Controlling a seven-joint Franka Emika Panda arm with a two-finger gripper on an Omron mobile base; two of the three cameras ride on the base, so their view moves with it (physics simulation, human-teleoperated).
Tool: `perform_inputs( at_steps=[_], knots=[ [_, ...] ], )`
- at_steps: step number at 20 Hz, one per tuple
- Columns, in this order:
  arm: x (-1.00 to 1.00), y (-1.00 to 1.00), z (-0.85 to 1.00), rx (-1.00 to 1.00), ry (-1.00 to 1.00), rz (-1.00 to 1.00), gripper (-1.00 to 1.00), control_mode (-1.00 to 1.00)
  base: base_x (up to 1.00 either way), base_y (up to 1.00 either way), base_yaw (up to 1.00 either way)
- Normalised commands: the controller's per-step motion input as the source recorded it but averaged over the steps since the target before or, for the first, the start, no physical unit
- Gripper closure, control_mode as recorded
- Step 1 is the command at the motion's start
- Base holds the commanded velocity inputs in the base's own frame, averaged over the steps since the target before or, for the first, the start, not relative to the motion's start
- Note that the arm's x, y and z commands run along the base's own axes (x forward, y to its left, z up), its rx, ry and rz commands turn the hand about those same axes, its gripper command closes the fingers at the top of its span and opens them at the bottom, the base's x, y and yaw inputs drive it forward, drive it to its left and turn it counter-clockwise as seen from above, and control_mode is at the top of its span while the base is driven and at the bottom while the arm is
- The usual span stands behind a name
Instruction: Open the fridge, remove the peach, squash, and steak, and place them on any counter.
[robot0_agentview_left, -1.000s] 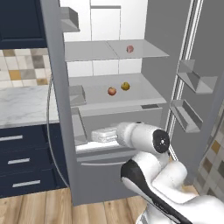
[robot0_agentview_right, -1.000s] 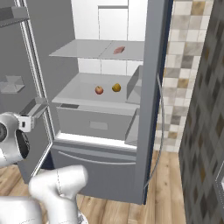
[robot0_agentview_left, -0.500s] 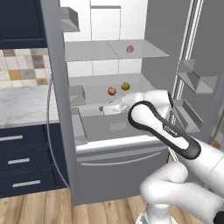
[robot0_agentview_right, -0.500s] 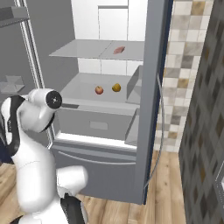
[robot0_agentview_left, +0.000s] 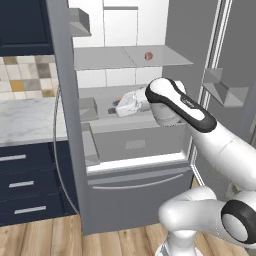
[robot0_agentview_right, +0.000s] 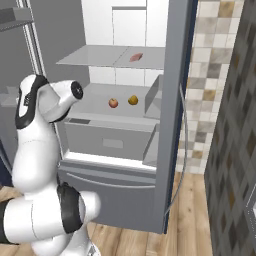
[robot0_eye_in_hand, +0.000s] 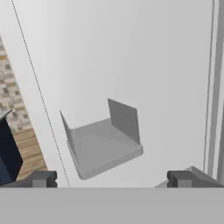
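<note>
1. The fridge (robot0_agentview_right: 172, 100) stands with both doors swung open, but the left one still has to be pushed further; the white interior is open to me.
2. My end effector (robot0_agentview_left: 120, 106) is released, its two tips spread as far apart as they go and nothing between them; I judge it is set that way so it can close around a round fruit.
3. In the left base view it sits inside the fridge at the level of the middle shelf, reaching in from the right. In the hand view the tips (robot0_eye_in_hand: 43, 178) point at a grey door bin (robot0_eye_in_hand: 103, 142) on the white liner, so my wrist is turned toward the left door and not yet at the food.
4. The peach (robot0_agentview_right: 113, 103) and the squash (robot0_agentview_right: 132, 100) rest side by side, close but apart, on the middle shelf (robot0_agentview_right: 100, 95), the peach on the left as the right base view shows it.
5. The steak (robot0_agentview_right: 136, 57) lies flat on the upper shelf (robot0_agentview_right: 90, 57), toward its right.
6. All three are still in the fridge, so the carrying is ahead of me.
7. The counter (robot0_agentview_left: 25, 120) lies just left of the fridge, beyond the open left door, a short swing away for setting things down.
8. My next move, I judge, is to push the left door further open.
</note>
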Motion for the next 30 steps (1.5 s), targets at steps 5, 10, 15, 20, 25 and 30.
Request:
perform_inputs(
  at_steps=[5,10,15,20,25,30],
  knots=[
    [0.04,0.35,0.72,-0.01,-0.09,0.01,-1.0,-1.0,0.0,0.0,0.0],
    [0.24,0.08,0.43,0.0,-0.06,0.0,-1.0,-1.0,0.0,0.0,0.0],
    [0.53,0.57,0.0,0.0,-0.05,0.0,-1.0,-1.0,0.0,0.0,0.0],
    [0.33,0.81,0.0,0.0,-0.03,0.02,-1.0,-1.0,0.0,0.0,0.0],
    [0.0,1.0,-0.15,-0.05,-0.13,0.04,-1.0,-1.0,0.0,0.0,0.0],
    [0.0,0.56,-0.06,-0.01,-0.07,0.01,-1.0,-1.0,0.0,0.0,0.0]
  ],
)
